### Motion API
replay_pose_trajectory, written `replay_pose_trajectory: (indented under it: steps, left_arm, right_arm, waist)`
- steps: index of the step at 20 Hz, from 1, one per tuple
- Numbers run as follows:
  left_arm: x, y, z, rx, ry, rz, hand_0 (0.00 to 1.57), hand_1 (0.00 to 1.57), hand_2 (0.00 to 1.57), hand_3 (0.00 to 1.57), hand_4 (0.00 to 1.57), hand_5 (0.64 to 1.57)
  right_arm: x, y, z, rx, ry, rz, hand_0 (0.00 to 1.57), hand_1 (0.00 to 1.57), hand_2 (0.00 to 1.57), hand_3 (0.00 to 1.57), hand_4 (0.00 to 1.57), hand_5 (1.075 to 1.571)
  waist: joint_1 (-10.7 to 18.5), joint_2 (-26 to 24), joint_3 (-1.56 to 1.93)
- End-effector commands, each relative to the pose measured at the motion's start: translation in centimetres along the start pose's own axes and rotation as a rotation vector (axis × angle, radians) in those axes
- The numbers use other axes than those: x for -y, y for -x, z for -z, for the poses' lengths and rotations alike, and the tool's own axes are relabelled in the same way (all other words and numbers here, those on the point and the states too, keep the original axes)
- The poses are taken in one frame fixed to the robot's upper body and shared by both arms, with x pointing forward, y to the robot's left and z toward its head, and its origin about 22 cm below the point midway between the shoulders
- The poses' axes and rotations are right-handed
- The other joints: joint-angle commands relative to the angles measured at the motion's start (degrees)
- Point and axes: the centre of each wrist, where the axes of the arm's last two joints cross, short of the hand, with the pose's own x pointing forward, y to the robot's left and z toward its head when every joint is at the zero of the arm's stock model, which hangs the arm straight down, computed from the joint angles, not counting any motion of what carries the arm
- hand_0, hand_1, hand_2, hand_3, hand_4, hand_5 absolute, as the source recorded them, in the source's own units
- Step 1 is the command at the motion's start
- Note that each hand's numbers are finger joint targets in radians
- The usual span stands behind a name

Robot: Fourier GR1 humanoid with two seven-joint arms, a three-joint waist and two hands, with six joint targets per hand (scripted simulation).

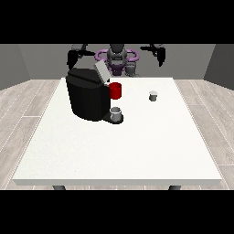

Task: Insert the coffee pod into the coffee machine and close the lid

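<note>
Grey cup (116, 114) stands under my coffee machine (89, 97); pod (153, 95) lies apart. Both hands (159, 54) (73, 55) hang raised, fingers unreadable. Reaching carelessly might topple the pod.

Both arms raised and spread wide; hand at the view's left (72, 56) and hand at the view's right (159, 55) hang downward, holding nothing

We see a large white table (114, 155) on a pale wood-plank floor (23, 109), with plain grey walls (27, 61) behind.
</note>
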Motion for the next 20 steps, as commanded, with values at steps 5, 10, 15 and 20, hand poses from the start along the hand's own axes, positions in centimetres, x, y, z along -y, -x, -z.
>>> replay_pose_trajectory:
  steps: [5,10,15,20]
  left_arm:
    - [-0.3,-0.9,0.5,0.007,0.050,0.169,0.00,0.00,0.00,0.00,0.32,1.571]
    - [-5.7,-2.8,2.5,-0.027,0.030,0.276,0.00,0.00,0.00,0.00,0.00,1.571]
    - [-6.0,-1.5,5.6,-0.097,0.002,0.258,0.00,0.00,0.00,0.00,0.00,1.571]
    - [-9.3,-1.9,6.9,-0.143,0.007,0.332,0.00,0.00,0.00,0.00,0.00,1.571]
  right_arm:
    - [-1.4,-0.6,0.5,0.022,0.071,0.009,0.00,0.00,0.00,0.00,0.22,1.571]
    - [-0.8,-0.8,0.5,0.050,0.024,0.045,0.00,0.00,0.00,0.00,0.13,1.571]
    - [-2.5,-2.3,1.5,0.103,0.004,0.037,0.00,0.00,0.00,0.00,0.12,1.571]
    - [-2.7,-1.8,1.8,0.098,-0.053,0.062,0.00,0.00,0.00,0.00,0.26,1.571]
  waist:
    - [-0.6,0.1,0.01]
    - [-2.9,1.8,0.01]
    - [-6.4,5.9,-0.01]
    - [-7.2,8.7,-0.01]
